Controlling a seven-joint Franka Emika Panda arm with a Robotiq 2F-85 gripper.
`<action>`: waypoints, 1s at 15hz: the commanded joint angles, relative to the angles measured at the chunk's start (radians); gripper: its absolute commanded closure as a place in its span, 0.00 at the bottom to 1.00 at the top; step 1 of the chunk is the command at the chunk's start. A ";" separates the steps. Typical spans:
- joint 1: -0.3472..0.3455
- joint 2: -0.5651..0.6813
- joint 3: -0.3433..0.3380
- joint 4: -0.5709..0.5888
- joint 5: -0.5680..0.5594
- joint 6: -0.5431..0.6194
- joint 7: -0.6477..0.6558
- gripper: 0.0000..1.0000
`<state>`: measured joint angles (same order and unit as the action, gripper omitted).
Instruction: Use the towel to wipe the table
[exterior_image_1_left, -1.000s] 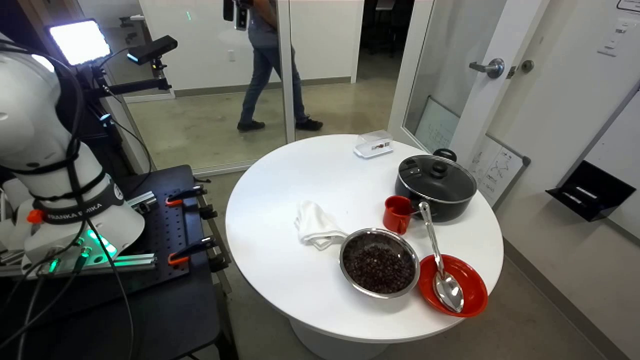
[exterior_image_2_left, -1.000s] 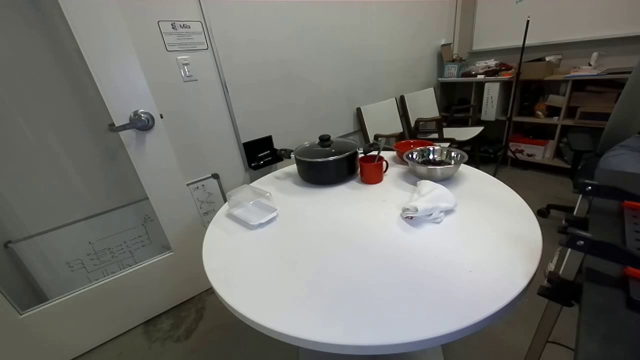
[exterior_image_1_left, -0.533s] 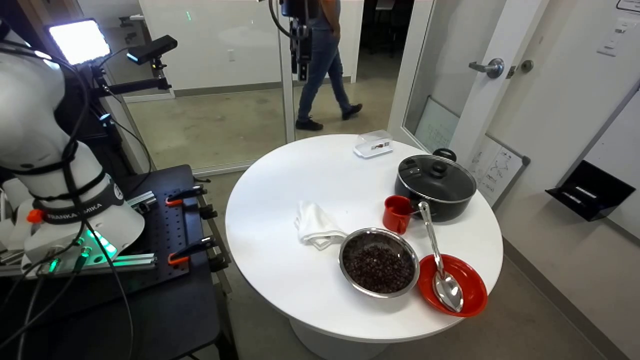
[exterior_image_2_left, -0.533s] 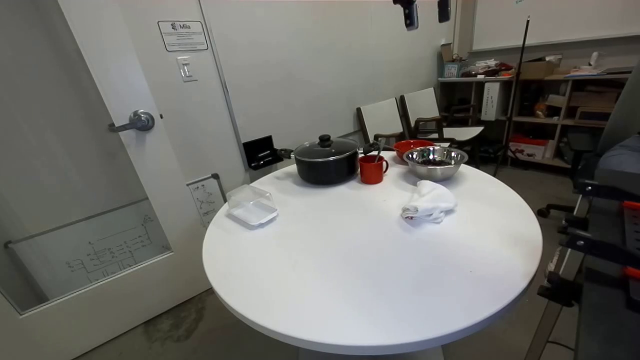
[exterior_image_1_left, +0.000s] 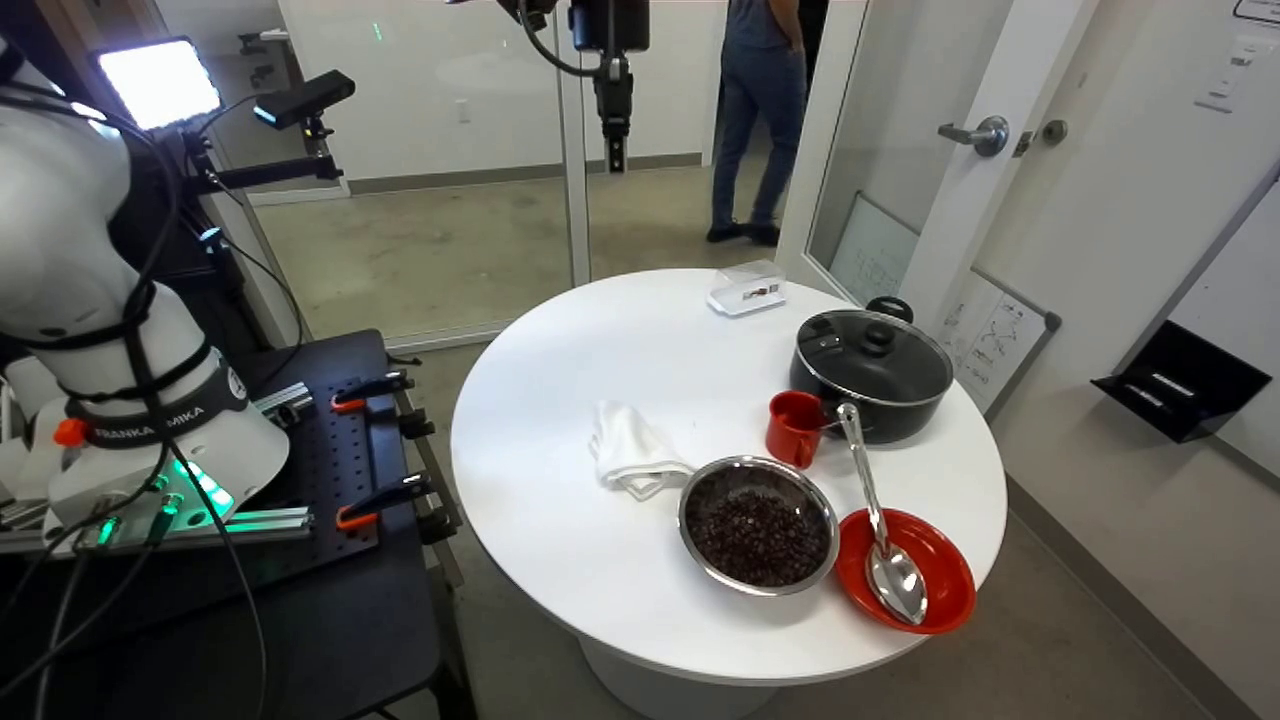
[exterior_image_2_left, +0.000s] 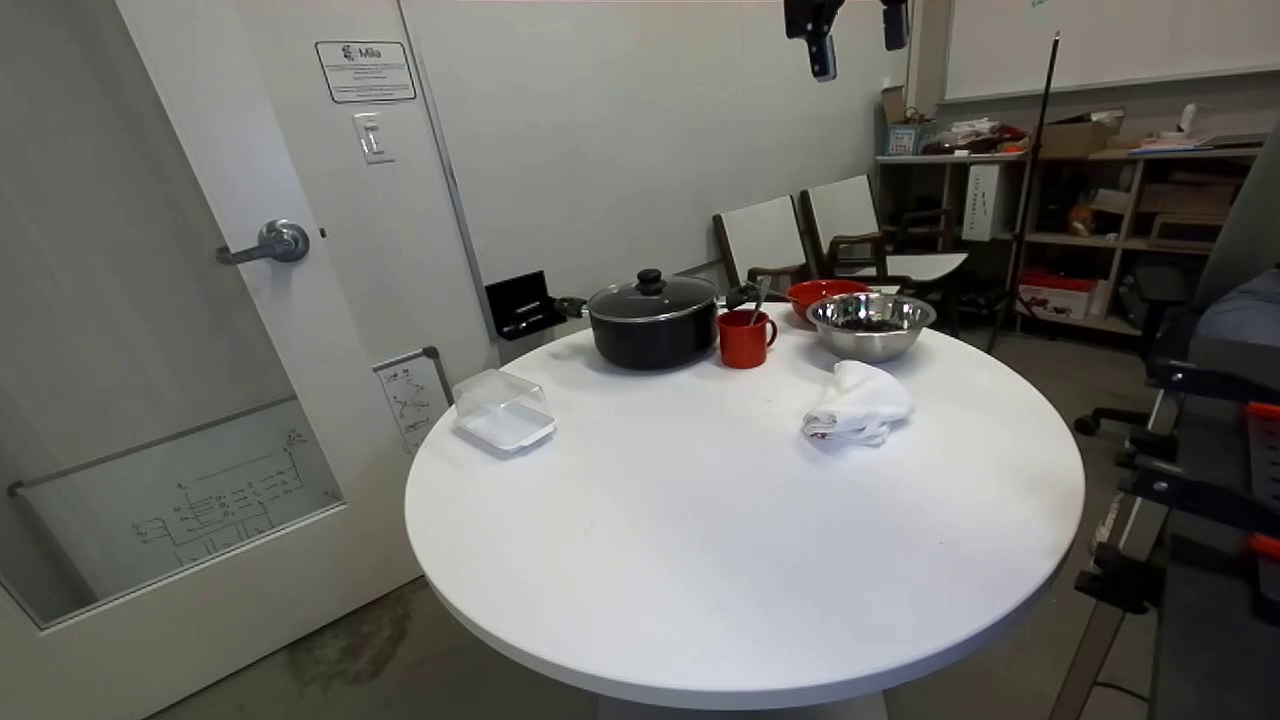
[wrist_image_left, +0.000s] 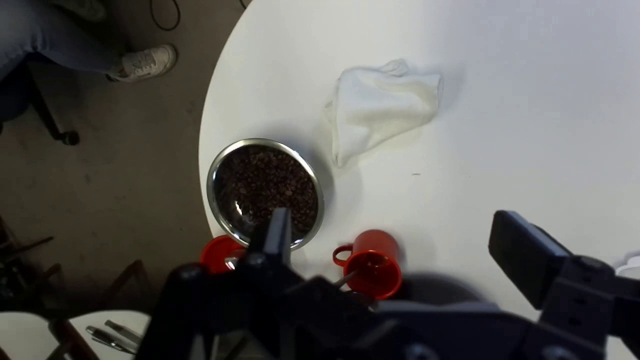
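Observation:
A white towel (exterior_image_1_left: 635, 452) lies crumpled on the round white table (exterior_image_1_left: 560, 370), beside the steel bowl. It also shows in an exterior view (exterior_image_2_left: 860, 405) and in the wrist view (wrist_image_left: 382, 107). My gripper (wrist_image_left: 392, 222) is open with nothing between its fingers. It hangs high above the table, seen edge-on in an exterior view (exterior_image_1_left: 616, 160) and with both fingers apart at the top of an exterior view (exterior_image_2_left: 859, 58). In the wrist view the towel lies ahead of the fingertips, well below them. A small dark mark (wrist_image_left: 416, 174) shows on the table near the towel.
A steel bowl (exterior_image_1_left: 760, 525) of dark beans stands by the towel. Near it are a red bowl (exterior_image_1_left: 945, 580) with a large spoon (exterior_image_1_left: 897, 583), a red mug (exterior_image_1_left: 793, 430), a lidded black pot (exterior_image_1_left: 872, 375) and a clear plastic box (exterior_image_1_left: 748, 290). A person (exterior_image_1_left: 762, 100) stands behind the glass.
My gripper has moved right and down in an exterior view and turned, so its fingers line up there. It has come into sight from above in the other exterior view. The person has walked right.

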<state>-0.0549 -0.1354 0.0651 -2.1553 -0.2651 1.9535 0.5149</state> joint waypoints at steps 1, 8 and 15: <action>0.022 0.051 0.022 0.029 0.010 -0.023 0.243 0.00; 0.002 0.106 -0.044 -0.027 -0.037 0.147 0.570 0.00; 0.002 0.115 -0.069 -0.025 -0.028 0.148 0.581 0.00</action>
<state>-0.0638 -0.0203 0.0075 -2.1818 -0.2934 2.1030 1.0966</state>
